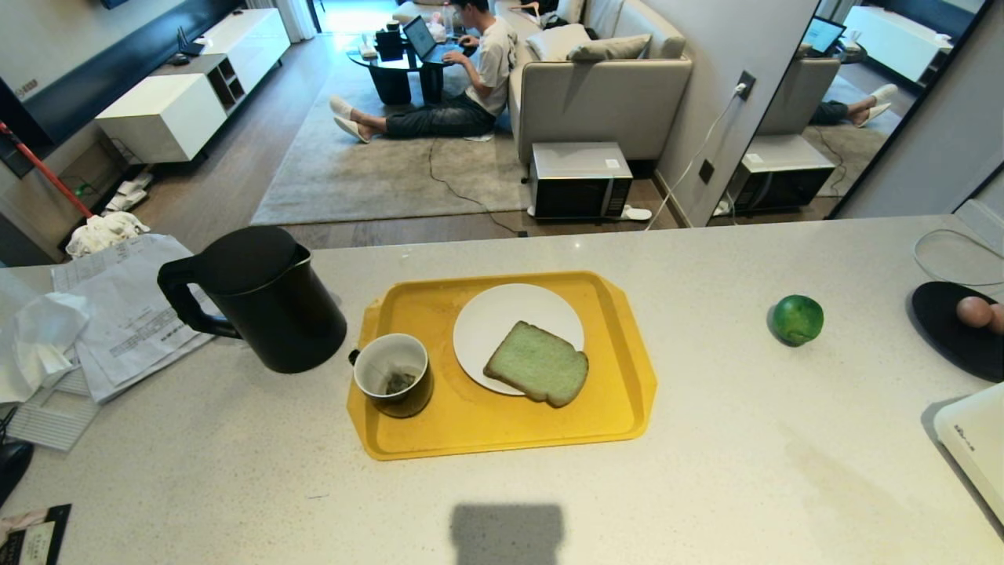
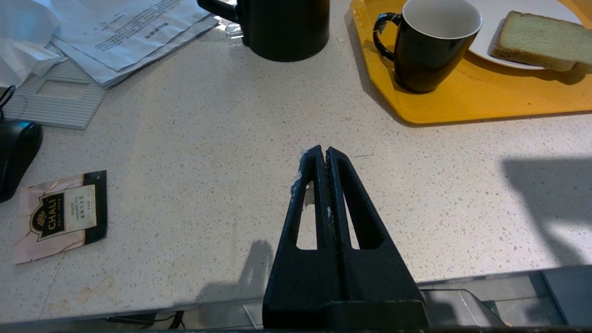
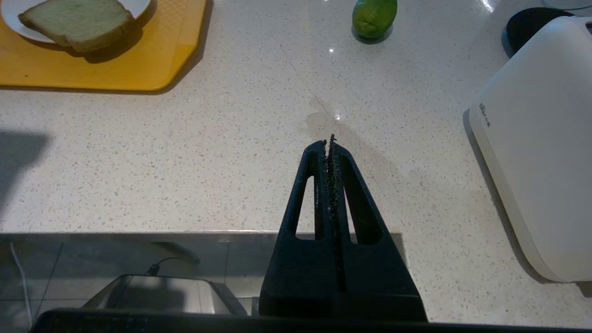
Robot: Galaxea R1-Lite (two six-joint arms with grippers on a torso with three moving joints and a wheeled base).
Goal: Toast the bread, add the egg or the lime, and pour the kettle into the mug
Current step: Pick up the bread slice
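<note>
Speckled counter (image 1: 745, 439) beside yellow tray (image 1: 627, 408)

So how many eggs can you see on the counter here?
2, both on the black dish at the counter's far right edge: one egg in full view, a second egg touching it and cut off by the frame. More may lie beyond the frame.

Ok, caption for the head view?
Bread on plate, mug on yellow tray; kettle left, lime right.
</note>
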